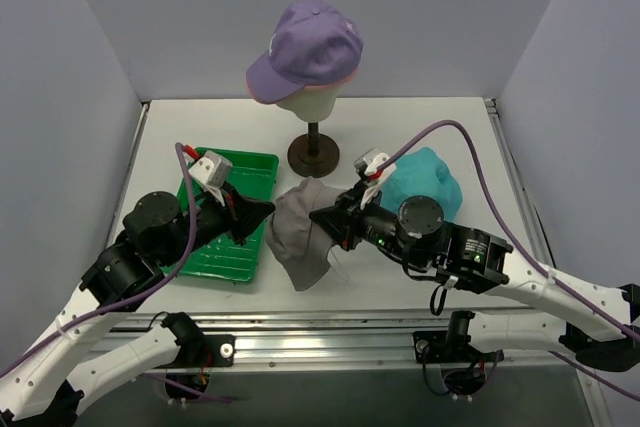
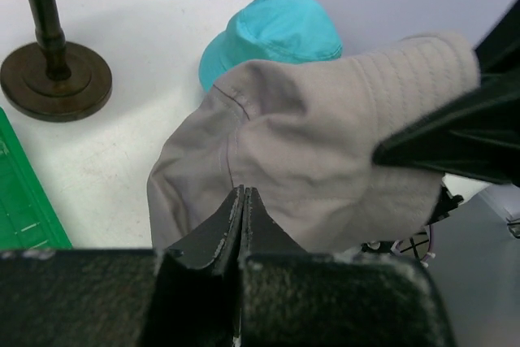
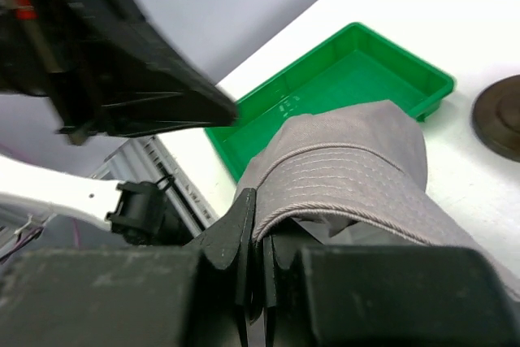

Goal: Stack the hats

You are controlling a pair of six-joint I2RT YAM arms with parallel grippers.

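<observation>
The white counter [image 1: 440, 127] is closed in by plain lavender-grey walls [image 1: 200, 17] on 3 sides. The grey hat [image 1: 300, 232] sits between the 2 sets of jaws. The right jaws are pressed together on its stitched brim and hold that side up. The left jaws are pressed together too, with their tips at the hat's opposite edge, but I cannot tell whether any fabric is caught in them. How far the hat's lower edge clears the counter is hard to judge. The teal hat [image 1: 425, 179] lies on the counter just behind the right jaws, partly hidden by that arm. The tray [image 1: 250, 172] lies under and beside the left jaws, which cover part of its floor. Well beyond both sets of jaws, the head [image 1: 305, 99] on its stand [image 1: 313, 152] wears the lavender cap [image 1: 305, 47]. Only a thin edge of the pink cap [image 1: 330, 83] shows beneath it. Only the top view shows the 2 caps. The left wrist view cuts the head off at its chin but shows the teal hat just past the grey one. The right wrist view catches only an arc of the stand's base, and there the left jaws are a dark blurred wedge over the tray's corner.
</observation>
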